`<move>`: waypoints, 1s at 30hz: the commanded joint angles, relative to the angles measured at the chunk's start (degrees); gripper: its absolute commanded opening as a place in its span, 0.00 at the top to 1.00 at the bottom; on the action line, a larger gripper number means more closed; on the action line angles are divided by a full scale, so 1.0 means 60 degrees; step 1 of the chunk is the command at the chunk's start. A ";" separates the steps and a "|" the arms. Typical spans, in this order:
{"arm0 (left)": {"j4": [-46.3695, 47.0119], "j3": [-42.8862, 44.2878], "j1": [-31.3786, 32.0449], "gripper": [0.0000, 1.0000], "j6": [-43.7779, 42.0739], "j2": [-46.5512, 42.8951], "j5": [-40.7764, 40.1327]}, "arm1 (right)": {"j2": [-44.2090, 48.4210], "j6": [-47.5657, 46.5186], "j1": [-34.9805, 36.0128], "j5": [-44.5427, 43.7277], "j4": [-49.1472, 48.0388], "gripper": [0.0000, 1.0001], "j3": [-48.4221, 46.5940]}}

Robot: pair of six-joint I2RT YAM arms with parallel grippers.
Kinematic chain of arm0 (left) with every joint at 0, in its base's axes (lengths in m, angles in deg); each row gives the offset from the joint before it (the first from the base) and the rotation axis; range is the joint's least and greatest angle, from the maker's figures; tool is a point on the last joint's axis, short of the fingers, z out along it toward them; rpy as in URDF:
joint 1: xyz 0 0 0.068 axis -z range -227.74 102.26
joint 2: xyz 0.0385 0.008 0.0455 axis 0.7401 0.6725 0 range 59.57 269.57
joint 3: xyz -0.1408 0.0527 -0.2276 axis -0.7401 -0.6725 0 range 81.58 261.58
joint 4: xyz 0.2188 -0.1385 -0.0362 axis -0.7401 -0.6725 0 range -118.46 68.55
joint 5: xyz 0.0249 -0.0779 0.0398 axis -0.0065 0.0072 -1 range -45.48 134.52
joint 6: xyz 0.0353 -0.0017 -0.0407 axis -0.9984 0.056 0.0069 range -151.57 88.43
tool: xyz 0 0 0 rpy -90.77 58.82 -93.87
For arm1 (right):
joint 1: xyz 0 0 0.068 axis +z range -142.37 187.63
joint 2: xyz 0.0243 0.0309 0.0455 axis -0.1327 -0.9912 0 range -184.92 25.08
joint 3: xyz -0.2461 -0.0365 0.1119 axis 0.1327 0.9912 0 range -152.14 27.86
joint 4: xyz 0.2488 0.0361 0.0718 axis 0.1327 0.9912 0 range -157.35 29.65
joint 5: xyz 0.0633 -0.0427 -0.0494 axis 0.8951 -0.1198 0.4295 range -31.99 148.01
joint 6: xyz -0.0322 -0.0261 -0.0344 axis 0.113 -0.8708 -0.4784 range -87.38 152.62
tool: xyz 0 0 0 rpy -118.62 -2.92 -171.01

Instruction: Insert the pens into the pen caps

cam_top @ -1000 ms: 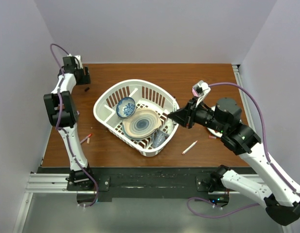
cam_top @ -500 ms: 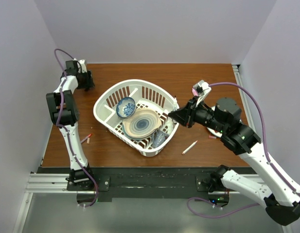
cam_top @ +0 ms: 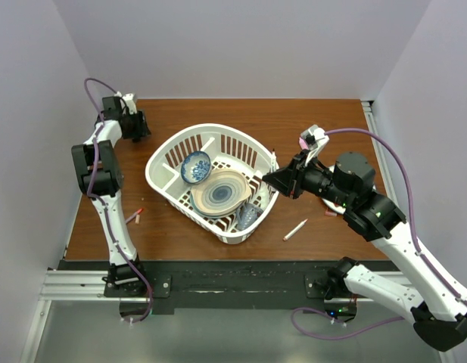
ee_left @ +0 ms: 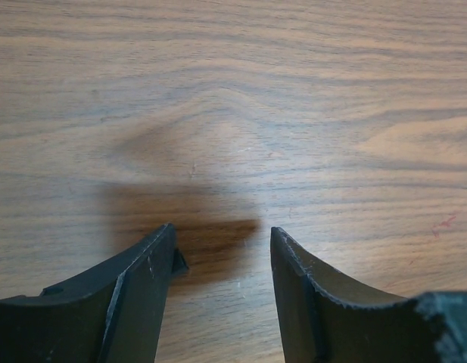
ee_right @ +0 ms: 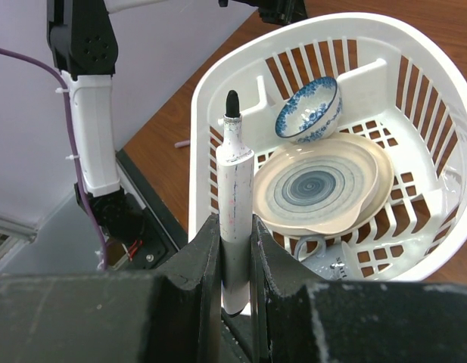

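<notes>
Pens are lying apart on the brown wood table (cam_top: 309,121) between pale walls (cam_top: 241,45): 1 reddish pen (cam_top: 135,216) at the left. My left gripper (ee_left: 222,238) is hovering half-parted over a small black pen cap, holding nothing. Right of the white basket (cam_top: 218,127), my right gripper (ee_right: 235,227) is clamping 1 white marker (ee_right: 235,174) upright, and 1 loose white pen (cam_top: 295,230) is lying nearby.

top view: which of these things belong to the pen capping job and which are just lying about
For the job: uncapped pen in the right gripper; white pen on the table; reddish pen near its left edge.
Lying about: white basket, blue bowl, plate, mug.
</notes>
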 commanded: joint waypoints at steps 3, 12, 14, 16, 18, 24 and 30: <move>0.0025 -0.0533 -0.0012 0.43 -0.0014 -0.0611 0.0322 | -0.0015 -0.0129 0.0006 -0.0138 -0.0126 1.00 -0.0330; 0.0054 -0.1178 0.0002 0.43 -0.0073 -0.1168 -0.0468 | 0.0248 -0.0055 -0.0009 -0.0197 -0.0038 1.00 -0.0198; 0.0084 -0.1222 -0.0013 0.43 -0.0073 -0.1256 -0.0499 | 0.0234 -0.0055 -0.0009 -0.0197 -0.0009 1.00 -0.0198; 0.0084 -0.1092 0.0002 0.43 0.0000 -0.1358 -0.0251 | 0.0263 -0.0055 0.0006 -0.0211 -0.0009 1.00 -0.0169; 0.0040 -0.0945 0.0002 0.42 0.0102 -0.1431 0.0056 | 0.0278 -0.0055 -0.0009 -0.0226 -0.0023 1.00 -0.0140; -0.0427 -0.0329 0.0017 0.41 -0.0189 -0.1739 -0.0685 | 0.0190 -0.0055 -0.0009 -0.0197 -0.0023 1.00 -0.0154; -0.0780 -0.0124 0.0002 0.40 -0.0863 -0.1520 -0.2267 | -0.0074 -0.0245 0.0006 -0.0240 0.0269 1.00 -0.0389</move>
